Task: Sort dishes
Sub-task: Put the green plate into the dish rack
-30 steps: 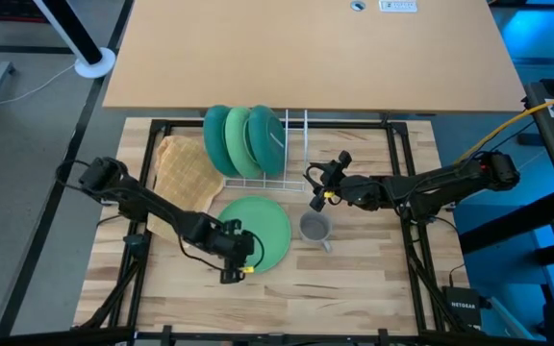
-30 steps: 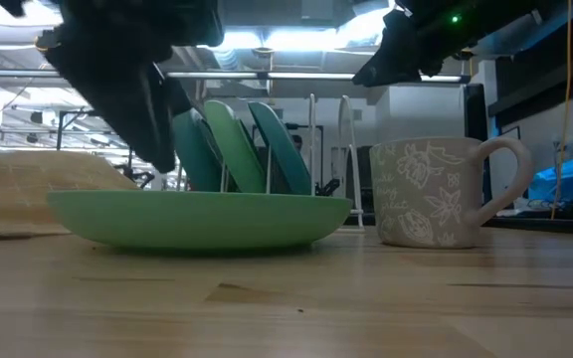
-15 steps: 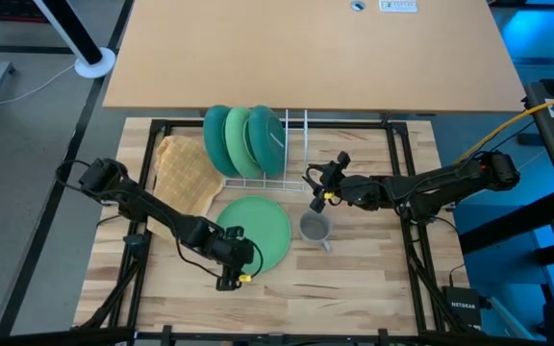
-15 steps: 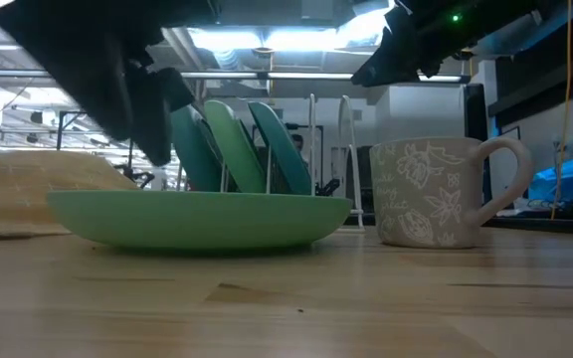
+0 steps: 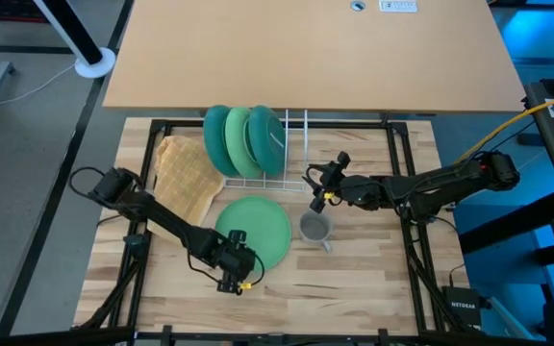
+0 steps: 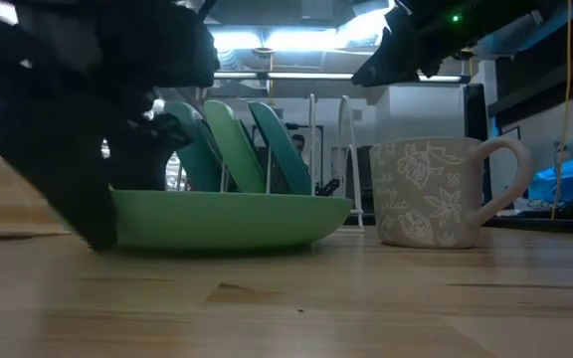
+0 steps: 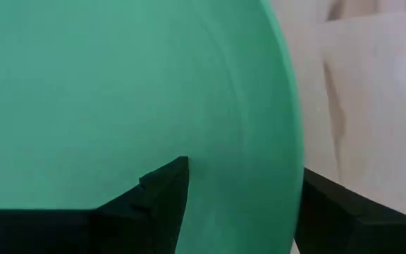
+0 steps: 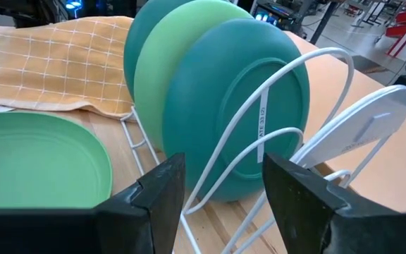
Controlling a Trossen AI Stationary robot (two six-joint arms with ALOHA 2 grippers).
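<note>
Light green plate flat on table, near side of white wire rack; three plates upright in rack. Left gripper released, straddling plate's near rim. Right gripper spread, empty, above grey mug. Tan cloth left.

You see a pale wooden table top with visible grain, lower half of the high view, smooth and faintly sheened. At lower centre lies a light green plate, smooth matt plastic by its look. The standing plates at centre of the right wrist view share that even matt finish. The white wire rack is thin coated metal, glossy. The cloth, upper left there, is a tan waffle weave, rough. The grey mug, right in the low view, looks matt ceramic with a pale flower pattern.
</note>
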